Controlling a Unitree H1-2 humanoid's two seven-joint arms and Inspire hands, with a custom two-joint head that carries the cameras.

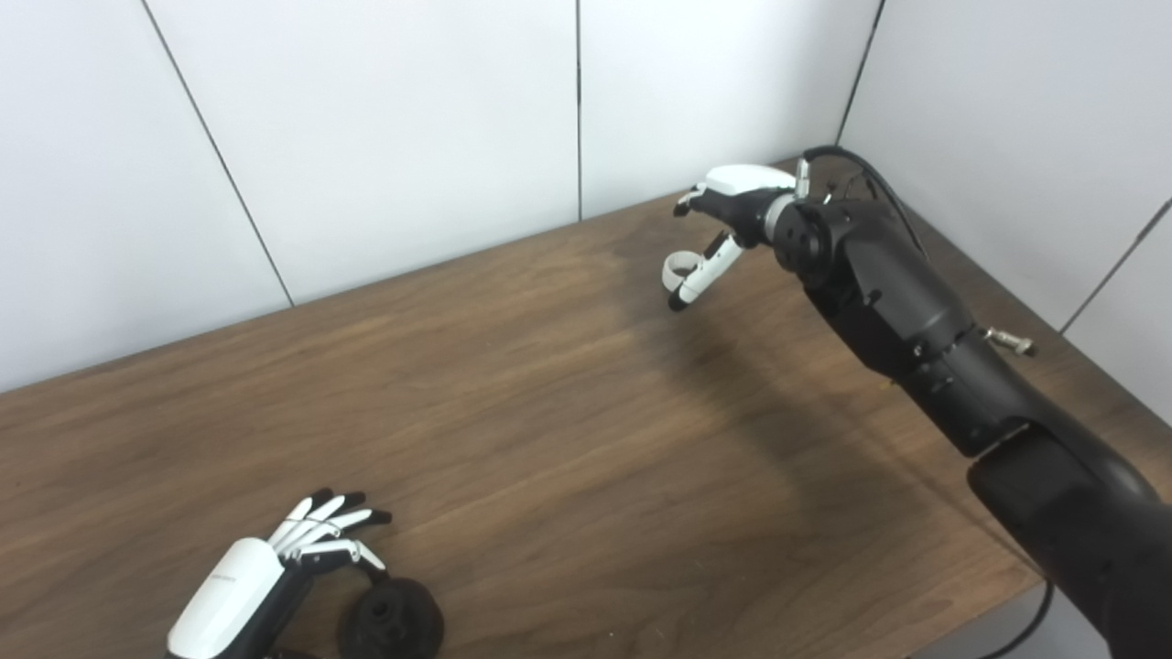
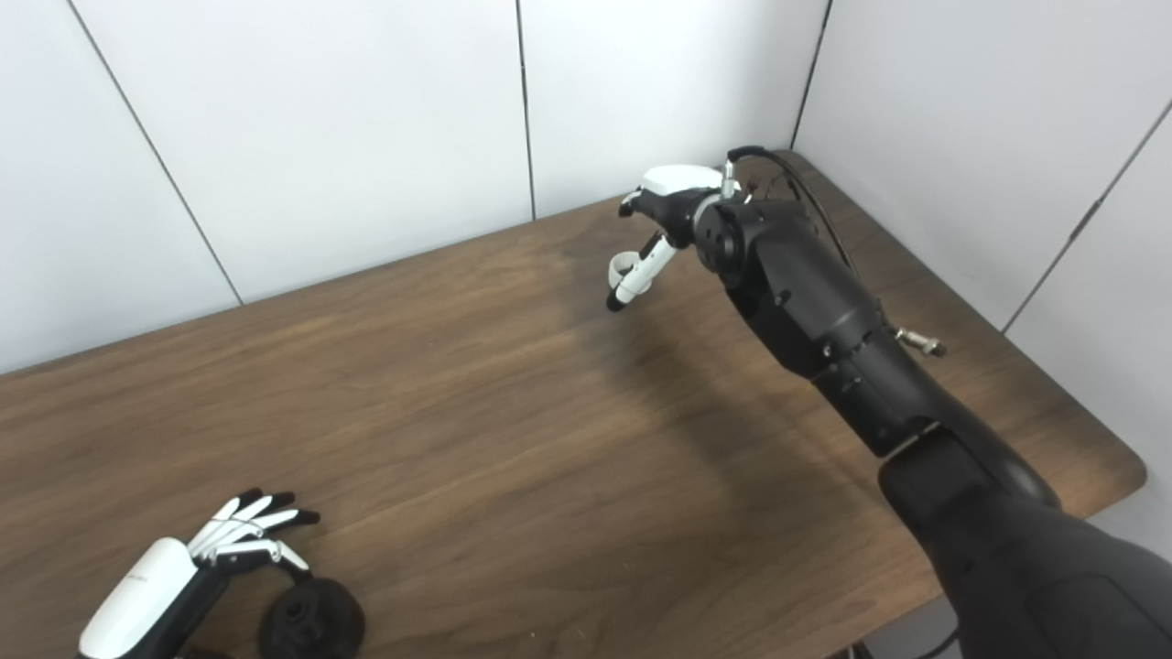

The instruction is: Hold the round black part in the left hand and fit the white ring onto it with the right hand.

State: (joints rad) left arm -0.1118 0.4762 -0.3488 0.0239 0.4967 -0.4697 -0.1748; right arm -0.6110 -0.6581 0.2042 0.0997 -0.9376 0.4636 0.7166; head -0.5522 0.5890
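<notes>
White wall panels back a brown wooden table (image 1: 549, 439). At the near left edge, the left hand (image 1: 275, 567) holds the round black part (image 1: 391, 621) with its bent finger and thumb, the other fingers spread. Far right, near the back corner, the right hand (image 1: 723, 229) hovers at the white ring (image 1: 676, 267), which rests on the table.

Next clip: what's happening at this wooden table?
A humanoid robot is partway through joining two parts. Its right hand, stretched toward the far side of the wooden table, reaches for a small white ring that still rests on the surface. Near the front edge, the left hand holds the round black part. The two parts are far apart.
</notes>
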